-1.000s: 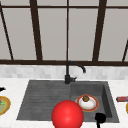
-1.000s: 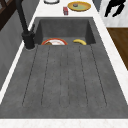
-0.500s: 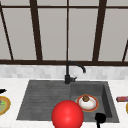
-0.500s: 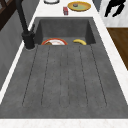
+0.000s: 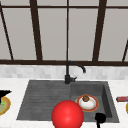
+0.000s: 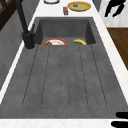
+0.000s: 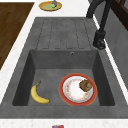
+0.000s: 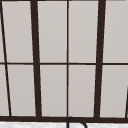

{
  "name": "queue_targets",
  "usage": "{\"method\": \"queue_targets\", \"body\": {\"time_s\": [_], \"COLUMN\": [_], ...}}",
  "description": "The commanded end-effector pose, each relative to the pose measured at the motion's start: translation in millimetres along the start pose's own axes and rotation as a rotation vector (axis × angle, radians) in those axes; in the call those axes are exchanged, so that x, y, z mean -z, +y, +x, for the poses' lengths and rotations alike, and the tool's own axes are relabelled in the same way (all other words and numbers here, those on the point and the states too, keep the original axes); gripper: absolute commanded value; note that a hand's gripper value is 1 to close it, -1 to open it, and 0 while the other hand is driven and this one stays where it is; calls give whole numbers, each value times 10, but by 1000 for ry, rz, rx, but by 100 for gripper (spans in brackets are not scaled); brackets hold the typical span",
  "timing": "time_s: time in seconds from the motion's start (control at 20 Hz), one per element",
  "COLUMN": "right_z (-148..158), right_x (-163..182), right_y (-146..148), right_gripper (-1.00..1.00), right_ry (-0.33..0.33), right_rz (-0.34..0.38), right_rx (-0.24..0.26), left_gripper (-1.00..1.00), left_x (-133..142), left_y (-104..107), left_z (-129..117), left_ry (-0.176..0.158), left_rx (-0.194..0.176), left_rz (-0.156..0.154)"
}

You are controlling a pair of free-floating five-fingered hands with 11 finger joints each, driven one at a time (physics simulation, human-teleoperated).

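Observation:
My left hand (image 5: 4, 93) hovers at the far left, over a yellow plate (image 5: 3, 106) on the counter; in the left side view its straight fingers (image 6: 121, 119) show at the bottom right. My right hand (image 5: 100, 118) hangs at the sink's front edge near the basin's right corner, fingers relaxed and holding nothing; it is also in the left side view (image 6: 113, 7). In the basin lie a red-rimmed plate (image 7: 72, 93) with a brown muffin (image 7: 85, 85) and a banana (image 7: 37, 94). A large red ball (image 5: 67, 115) shows in front of me, left of my right hand.
The black faucet (image 5: 68, 75) stands behind the sink, and the ridged drainboard (image 6: 63, 77) is left of the basin. On the right counter are a small red item (image 5: 122, 99) and another yellow plate (image 6: 79, 6). A window is behind.

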Motion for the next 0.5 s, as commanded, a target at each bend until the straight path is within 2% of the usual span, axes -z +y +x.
{"method": "queue_targets", "body": {"time_s": [0.0, 0.2, 0.45], "right_z": [0, 0, 0], "right_x": [0, 0, 0], "right_y": [0, 0, 0], "right_gripper": [0, 0, 0], "right_ry": [0, 0, 0], "right_rz": [0, 0, 0], "right_rx": [0, 0, 0], "left_gripper": [-100, -100, -100], "left_x": [224, 432, 678], "left_y": [-33, -61, -6], "left_z": [77, 163, 250], "left_ry": [12, 23, 33], "left_rx": [-29, -24, -14], "left_rz": [19, 26, 16]}}
